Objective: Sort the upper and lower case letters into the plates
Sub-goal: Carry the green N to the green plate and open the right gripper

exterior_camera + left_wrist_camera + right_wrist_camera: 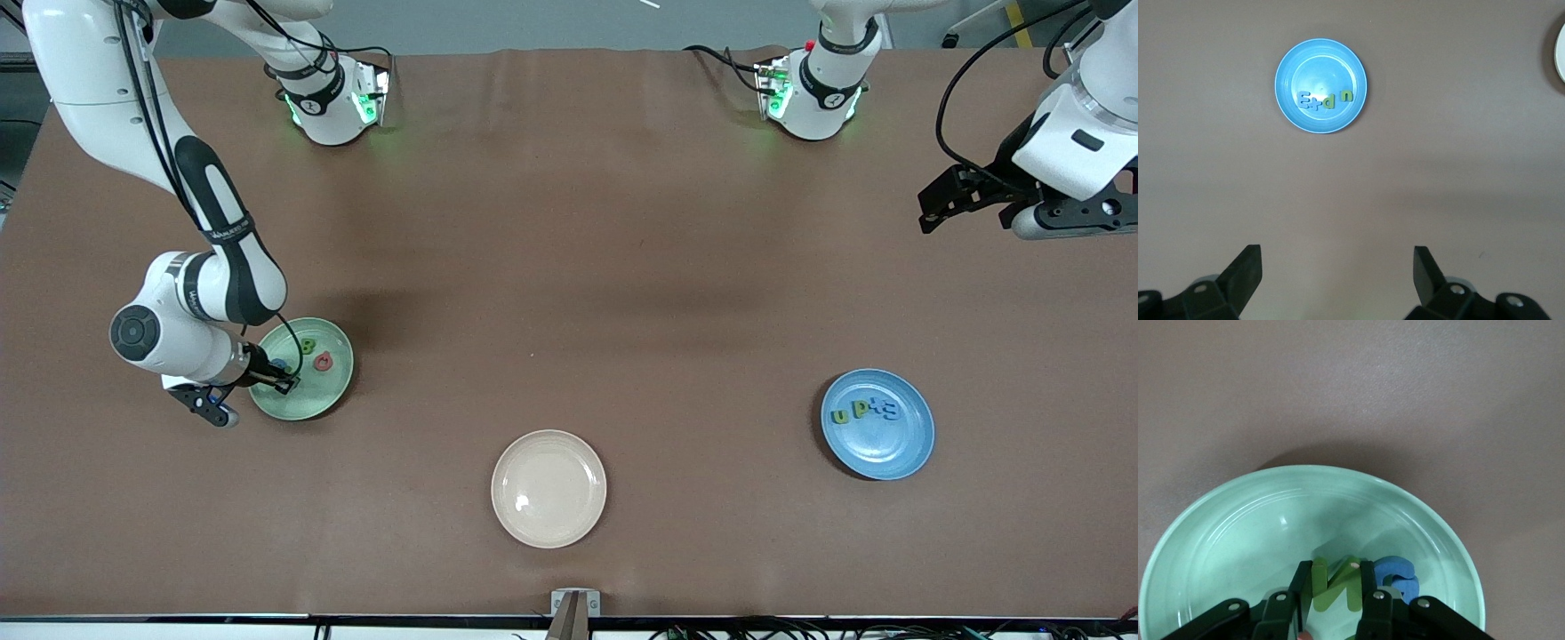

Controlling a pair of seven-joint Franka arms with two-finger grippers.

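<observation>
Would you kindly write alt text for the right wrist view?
The right claw sits low in the mint green plate, its fingers either side of a green letter, with a blue letter beside it. Brown table surrounds the plate.

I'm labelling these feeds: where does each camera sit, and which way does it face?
Front view: high across the table, facing both arms, all three plates visible.
Left wrist view: looks down at the blue plate; left end effector open.
Right wrist view: right end effector around a green letter in the mint plate.
Shared: front shows both plates.
</observation>
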